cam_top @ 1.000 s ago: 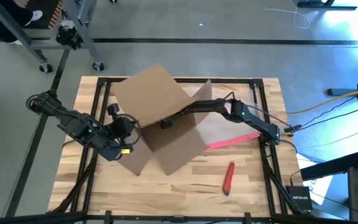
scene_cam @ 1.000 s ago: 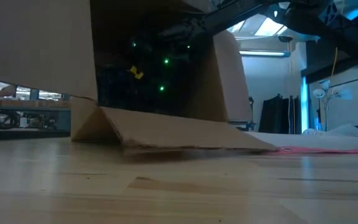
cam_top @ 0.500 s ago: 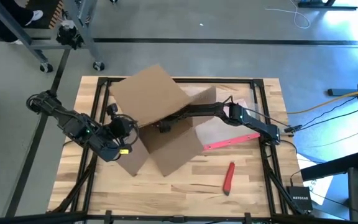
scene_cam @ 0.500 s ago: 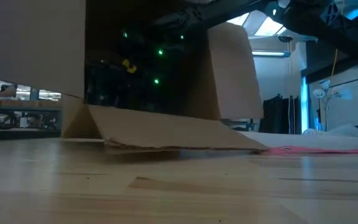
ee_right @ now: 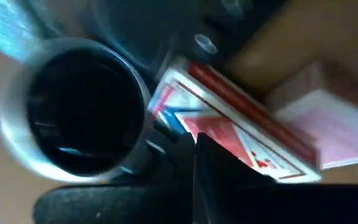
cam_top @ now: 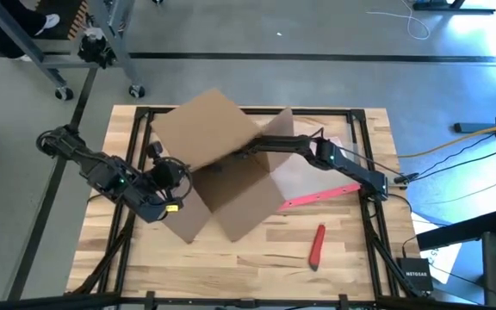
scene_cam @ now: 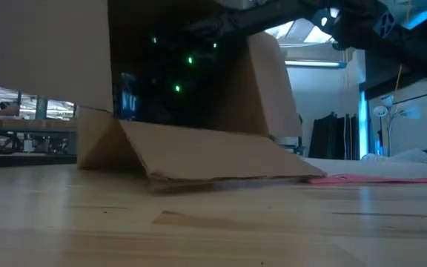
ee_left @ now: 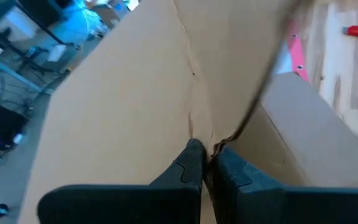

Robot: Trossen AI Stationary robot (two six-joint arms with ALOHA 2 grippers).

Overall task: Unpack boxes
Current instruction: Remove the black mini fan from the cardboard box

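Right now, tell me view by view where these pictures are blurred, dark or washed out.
High view: evenly lit and sharp. Low view: the inside of the large brown corrugated cardboard box is in deep shadow with only green lights showing, while bright windows glare behind. Left wrist view: the fingers are crisp, the far edge smeared. Right wrist view: close, dim and blurred throughout.

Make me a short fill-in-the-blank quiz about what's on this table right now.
1. The left gripper is shut on a ____ of the cardboard box.
2. The right gripper reaches ____ the box.
3. The red tool lies on the ____.

Missing words: flap; inside; table
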